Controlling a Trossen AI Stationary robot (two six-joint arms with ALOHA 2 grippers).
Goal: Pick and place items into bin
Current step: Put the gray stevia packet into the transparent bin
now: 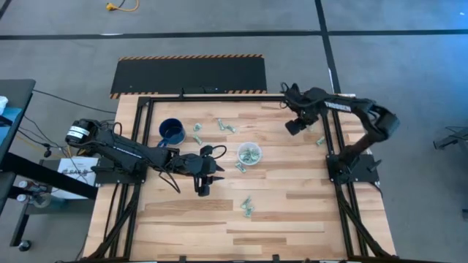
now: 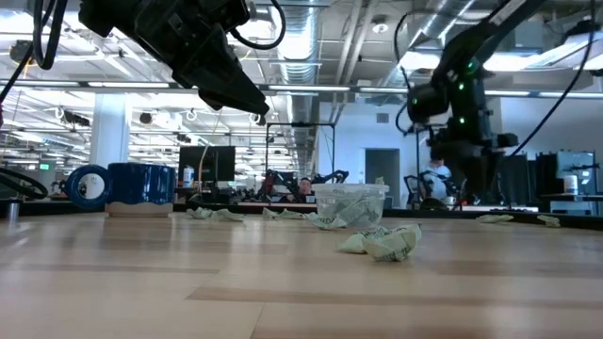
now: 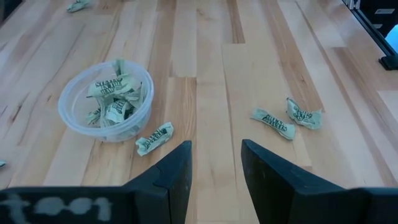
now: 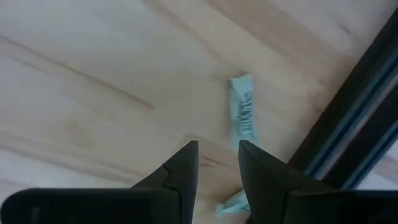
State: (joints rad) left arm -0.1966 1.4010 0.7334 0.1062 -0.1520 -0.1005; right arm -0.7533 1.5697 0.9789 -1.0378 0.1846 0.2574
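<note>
Left gripper (image 1: pixel 202 188) is being held above the table (image 1: pixel 292 212) mid-board, fingers (image 3: pixel 176 171) slightly parted, nothing gripped. Clear cup (image 1: pixel 249 154) is sitting nearby toward the right arm's side, several wrapped pieces (image 3: pixel 115 99) lying inside it. One piece (image 3: pixel 153 138) is lying just beside the cup, between it and the left gripper; two more (image 3: pixel 286 119) are lying off to the other side. Blue mug (image 1: pixel 172 131) is standing near the far edge. Right gripper (image 1: pixel 294 126) is being held over the far right corner, narrowly open, empty, a piece (image 4: pixel 242 114) lying just beyond its fingertips beside the black frame rail (image 4: pixel 354 124).
</note>
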